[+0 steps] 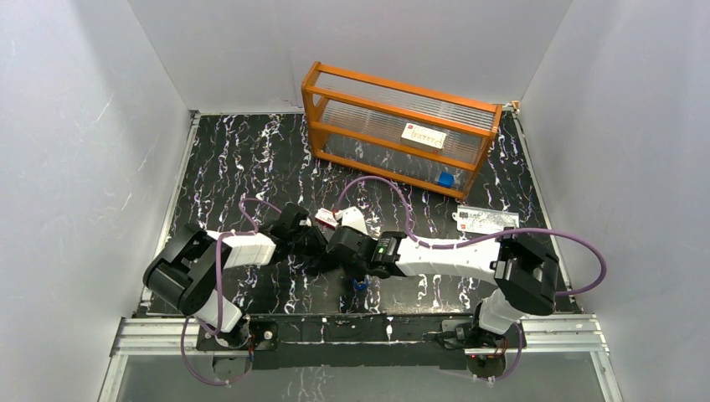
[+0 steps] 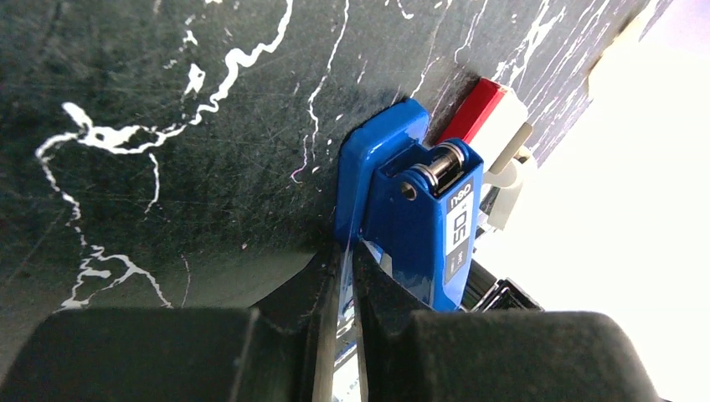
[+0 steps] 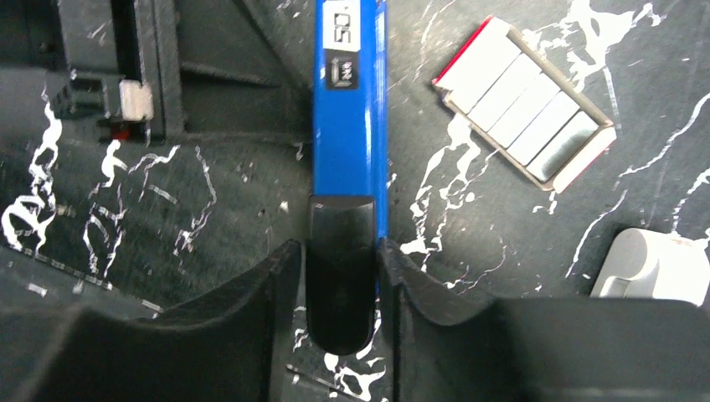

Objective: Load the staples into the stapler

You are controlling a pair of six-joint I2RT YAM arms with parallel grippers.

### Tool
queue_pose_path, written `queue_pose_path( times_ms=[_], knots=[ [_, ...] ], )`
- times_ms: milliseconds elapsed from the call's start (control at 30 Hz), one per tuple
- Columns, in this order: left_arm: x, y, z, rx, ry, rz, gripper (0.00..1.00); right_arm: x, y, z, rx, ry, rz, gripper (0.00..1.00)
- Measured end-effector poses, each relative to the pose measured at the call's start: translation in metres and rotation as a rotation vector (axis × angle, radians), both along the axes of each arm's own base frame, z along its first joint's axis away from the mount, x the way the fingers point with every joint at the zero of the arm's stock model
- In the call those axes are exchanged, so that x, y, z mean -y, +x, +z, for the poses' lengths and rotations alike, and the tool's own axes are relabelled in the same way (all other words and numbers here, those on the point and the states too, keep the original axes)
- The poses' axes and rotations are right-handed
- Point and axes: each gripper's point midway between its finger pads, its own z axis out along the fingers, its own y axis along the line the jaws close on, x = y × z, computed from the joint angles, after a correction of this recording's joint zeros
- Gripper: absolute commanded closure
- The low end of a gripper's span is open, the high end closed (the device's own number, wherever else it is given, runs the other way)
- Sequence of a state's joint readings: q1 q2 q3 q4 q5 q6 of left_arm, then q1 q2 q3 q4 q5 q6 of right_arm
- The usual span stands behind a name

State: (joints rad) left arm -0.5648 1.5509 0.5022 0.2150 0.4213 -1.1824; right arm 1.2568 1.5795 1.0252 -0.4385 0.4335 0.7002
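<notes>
The blue stapler (image 3: 347, 100) lies between my two grippers, its black front end (image 3: 339, 276) towards the right wrist camera. My right gripper (image 3: 339, 251) is open around that black end. My left gripper (image 2: 346, 260) is shut on the thin blue base plate at the stapler's hinge end (image 2: 419, 209). The staples (image 3: 523, 100) are several silvery strips in an open red-and-white box on the table beside the stapler, free of both grippers. In the top view both grippers (image 1: 314, 247) (image 1: 339, 251) meet at the table's middle and hide most of the stapler.
A white rounded object (image 3: 661, 268) lies near the staple box, to the right of my right gripper. An orange rack (image 1: 398, 126) with clear panels stands at the back. A white printed card (image 1: 487, 220) lies at the right. White walls enclose the table.
</notes>
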Motion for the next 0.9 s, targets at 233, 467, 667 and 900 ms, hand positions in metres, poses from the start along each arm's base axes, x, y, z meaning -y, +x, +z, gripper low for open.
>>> queue_pose_path(
  times_ms=[233, 467, 667, 900],
  knots=[
    [0.001, 0.002, 0.002, 0.055, -0.012, -0.018, 0.84, -0.003, -0.008, 0.012, -0.037, 0.049, 0.024, 0.4],
    [0.0, 0.003, 0.006, 0.091, -0.005, -0.038, 0.8, 0.005, -0.012, 0.013, -0.075, 0.035, 0.027, 0.42],
    [-0.007, 0.003, 0.006, 0.115, 0.032, -0.037, 0.82, 0.014, -0.018, 0.003, -0.113, -0.019, 0.031, 0.53],
    [-0.02, 0.0, 0.006, 0.128, 0.096, -0.021, 0.84, 0.014, -0.02, -0.003, -0.135, -0.054, 0.037, 0.68]
  ],
)
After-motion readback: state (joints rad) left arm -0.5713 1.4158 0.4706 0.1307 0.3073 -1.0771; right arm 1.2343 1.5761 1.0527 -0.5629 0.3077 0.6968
